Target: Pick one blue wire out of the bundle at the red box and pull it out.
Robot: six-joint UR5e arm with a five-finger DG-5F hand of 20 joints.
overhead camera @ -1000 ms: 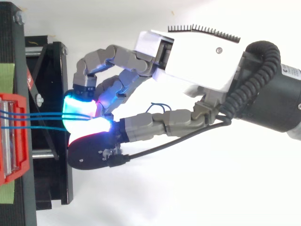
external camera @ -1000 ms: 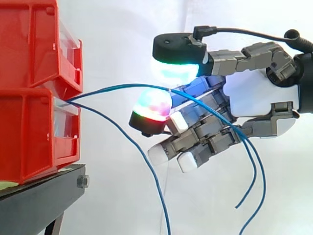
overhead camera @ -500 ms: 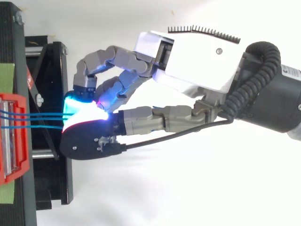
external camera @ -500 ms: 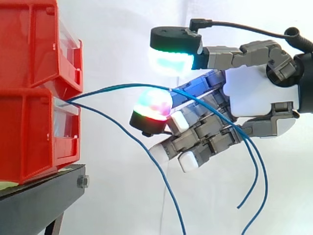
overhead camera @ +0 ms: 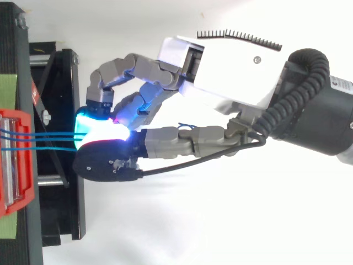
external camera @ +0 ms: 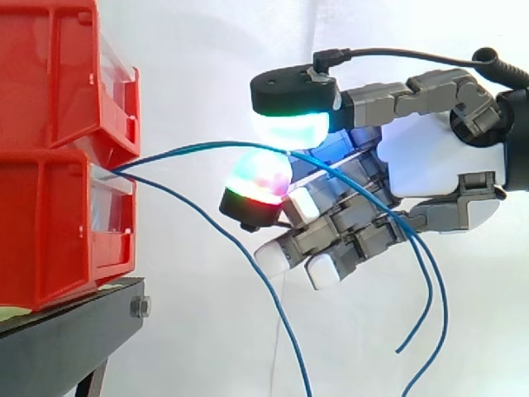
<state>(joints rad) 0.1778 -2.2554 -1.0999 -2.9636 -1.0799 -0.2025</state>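
Blue wire [external camera: 198,145] pinched between fingers [external camera: 260,178]; tail cropped.

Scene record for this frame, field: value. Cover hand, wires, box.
hand: thumb pad and one finger pad pinch the upper blue strand
strand makeup: one wire or two, cannot tell
lower blue wire: hangs free below the hand
wire origin: lower red box on the black stand
wires at box: three, per top view
pulled out: not yet
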